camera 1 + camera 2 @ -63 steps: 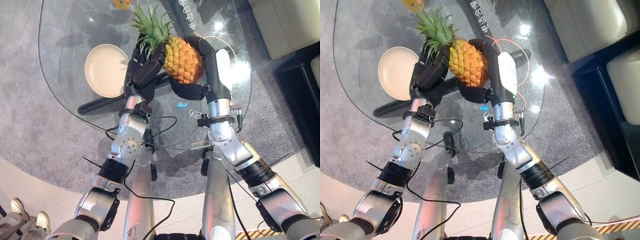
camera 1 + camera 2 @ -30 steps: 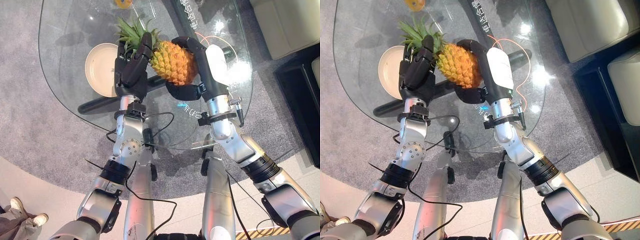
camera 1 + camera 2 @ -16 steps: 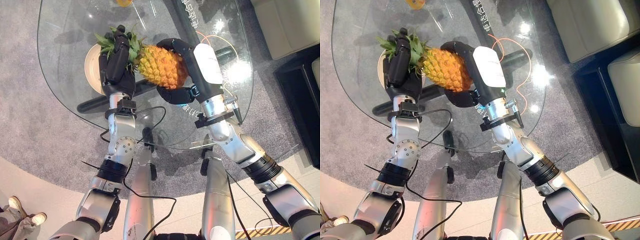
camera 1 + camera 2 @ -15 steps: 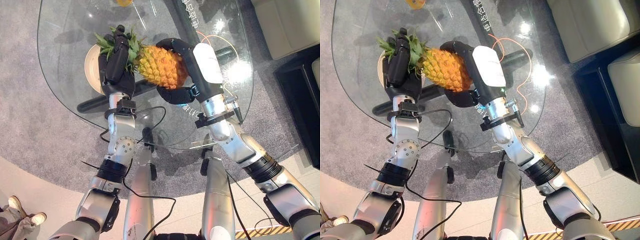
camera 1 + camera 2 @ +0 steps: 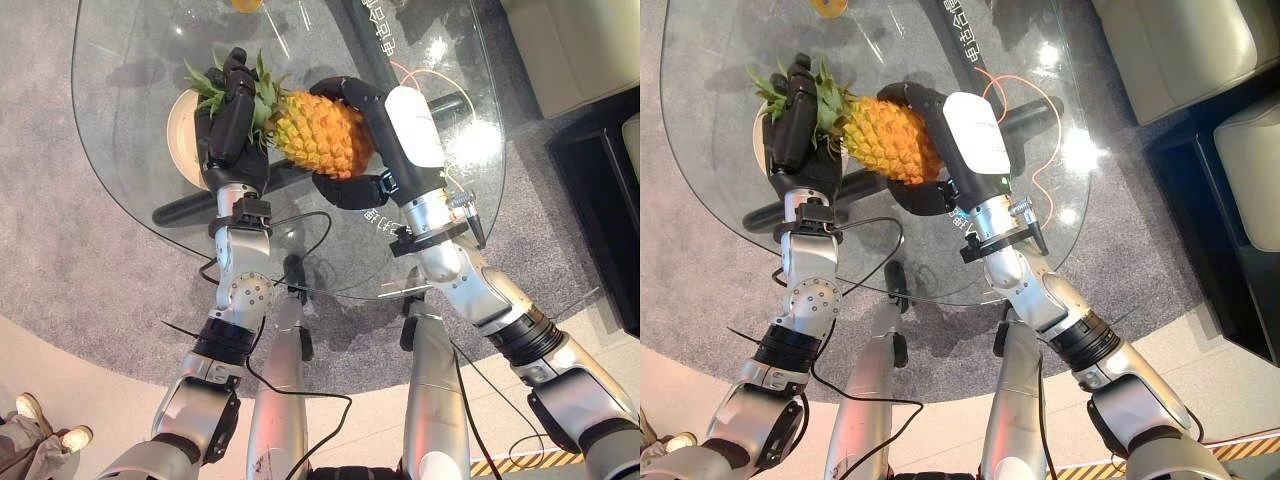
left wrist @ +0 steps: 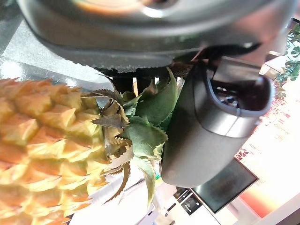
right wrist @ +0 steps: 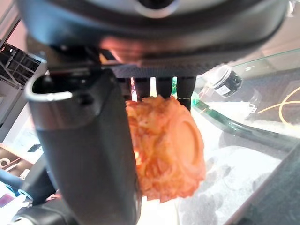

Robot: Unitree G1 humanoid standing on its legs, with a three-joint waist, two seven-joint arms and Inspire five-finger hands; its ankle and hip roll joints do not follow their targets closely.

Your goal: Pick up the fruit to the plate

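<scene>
Because the pineapple (image 5: 312,133) is too bulky for 1 hand, both carry it above the glass table (image 5: 130,70), its crown over the near rim of the plate (image 5: 181,115). The right hand (image 5: 372,130) curls around the fruit's body from the base end. The left hand (image 5: 226,125) has thumb and fingers closed around the leafy crown, forearm upright beneath.

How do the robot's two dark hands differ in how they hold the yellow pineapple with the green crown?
The left hand grips the leafy green crown end of the yellow pineapple, above the round cream plate; the right hand wraps the scaly body. The right hand shows a white cover; the left looks all dark. Both are curled round the fruit, held above the glass table.
</scene>
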